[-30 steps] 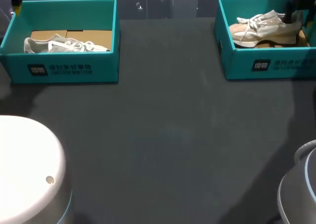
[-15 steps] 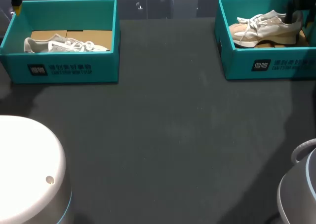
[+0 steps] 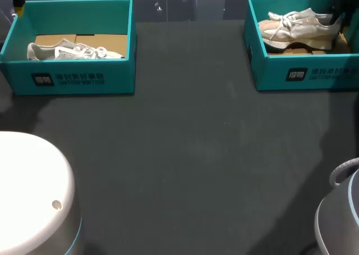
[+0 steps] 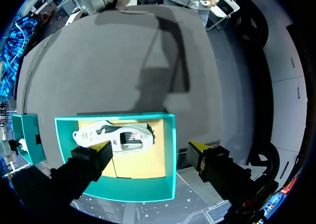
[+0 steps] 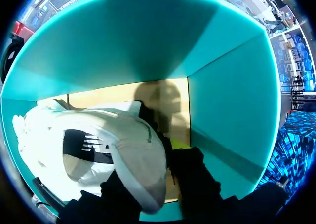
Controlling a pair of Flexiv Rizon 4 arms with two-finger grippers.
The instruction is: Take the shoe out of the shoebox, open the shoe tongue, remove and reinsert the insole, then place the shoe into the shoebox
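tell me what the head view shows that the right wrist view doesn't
Only the head view shows the left box with the left shoe lying in it, and the dark table between the boxes. Only the right wrist view shows, close up, the right gripper shut on the heel of the right shoe. Both show the right box, its cardboard floor and that shoe.

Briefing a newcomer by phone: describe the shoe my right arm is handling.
On the dark grey table, look to the open teal shoebox at the far right. Inside, the cream and beige lace-up sneaker has its heel in the right gripper; the white sneaker in the left shoebox lies untouched.
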